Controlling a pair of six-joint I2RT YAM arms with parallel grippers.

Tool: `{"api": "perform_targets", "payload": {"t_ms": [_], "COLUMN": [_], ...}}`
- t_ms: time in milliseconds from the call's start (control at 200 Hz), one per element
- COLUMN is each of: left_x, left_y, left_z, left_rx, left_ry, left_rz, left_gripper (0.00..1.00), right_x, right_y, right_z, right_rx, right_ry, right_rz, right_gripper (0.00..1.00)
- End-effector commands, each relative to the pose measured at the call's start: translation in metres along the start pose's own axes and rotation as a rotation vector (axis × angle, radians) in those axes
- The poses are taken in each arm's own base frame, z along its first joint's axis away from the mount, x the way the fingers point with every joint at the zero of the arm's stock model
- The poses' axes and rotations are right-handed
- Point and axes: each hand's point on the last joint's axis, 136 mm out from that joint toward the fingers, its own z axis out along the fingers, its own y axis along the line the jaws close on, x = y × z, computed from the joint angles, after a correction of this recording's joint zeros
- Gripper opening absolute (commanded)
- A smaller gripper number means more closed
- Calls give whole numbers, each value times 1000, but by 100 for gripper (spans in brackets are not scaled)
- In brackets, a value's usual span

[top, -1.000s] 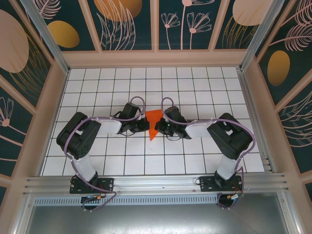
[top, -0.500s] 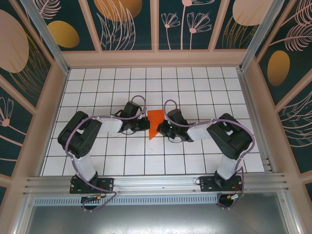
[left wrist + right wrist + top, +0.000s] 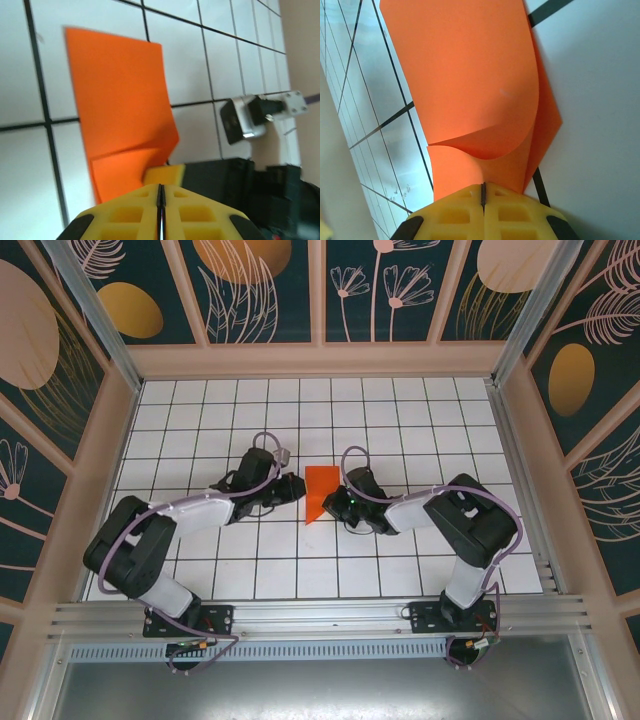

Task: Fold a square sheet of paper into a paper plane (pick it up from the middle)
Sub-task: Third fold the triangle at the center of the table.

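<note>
Right jaws pinch the curled orange paper sheet [image 3: 470, 75], left jaws are slightly open beside it, so any tug could skew the uncreased fold.

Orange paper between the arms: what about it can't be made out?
Top view: the thin orange folded paper sheet runs under the right pincer.
Right wrist view: its near end vanishes behind yellow fingers; pinched or just pressed, unclear.
Left wrist view: the left pincer covers its lower edge; slightly blurred.
</note>
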Motion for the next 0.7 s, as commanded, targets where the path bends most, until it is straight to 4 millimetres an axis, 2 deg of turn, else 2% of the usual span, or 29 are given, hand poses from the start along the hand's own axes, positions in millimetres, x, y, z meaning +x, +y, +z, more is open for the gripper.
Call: {"api": "perform_targets", "payload": {"t_ms": [0,115,220,400,696], "left_x": [24,44,53,58,61], "left_y": [-12,-14,-2,11,25], "left_z": [5,18,29,39,38], "left_rx": [68,46,-1,-41,-92], "left_ry": [50,106,130,142,132], "left_rz": [-73,-81,-97,-122,-132], "left_gripper": [12,11,9,6,5], "right_x": [8,8,9,10,10], "right_y": [-40,-39,-40,-41,-42], "right_z": [-3,-3,-3,-3,-4], "right_rx": [130,131,134,140,147], "right_ry": [-3,-4,-3,-1,1], "right_rz": [55,55,55,53,45], "right_gripper": [0,0,0,0,0]}}
